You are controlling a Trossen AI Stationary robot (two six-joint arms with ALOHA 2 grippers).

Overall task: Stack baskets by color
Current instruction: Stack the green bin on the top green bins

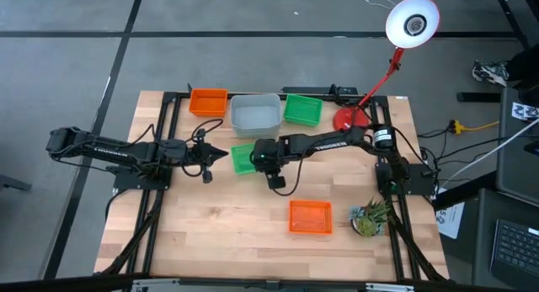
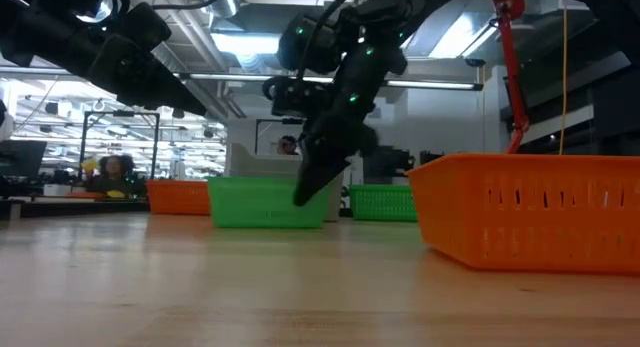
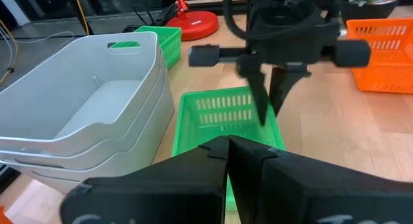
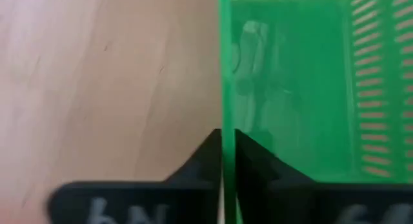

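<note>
A green basket (image 1: 241, 160) rests with its bottom on the table's middle. My right gripper (image 4: 224, 143) reaches down from the right and is shut on the basket's near wall. My left gripper (image 1: 222, 155) hangs shut just left of this basket, touching nothing. A second green basket (image 1: 302, 109), a nested stack of grey-white baskets (image 1: 255, 115) and an orange basket (image 1: 209, 101) stand along the far edge. Another orange basket (image 1: 310, 216) sits near the front. My right gripper pinches the green basket's near side wall (image 4: 222, 69), toward its right end, between its two fingers. One finger (image 3: 260, 104) is inside the basket and the other (image 3: 284, 95) outside. The fingers slant down from the table's right. The basket stands flat on the table (image 2: 265, 205).
A red desk lamp (image 1: 349, 117) stands at the far right, its white head (image 1: 413, 23) beyond the table's far edge. A small potted plant (image 1: 370, 216) sits near the front right. Bare wood lies at the front left (image 1: 210, 225).
</note>
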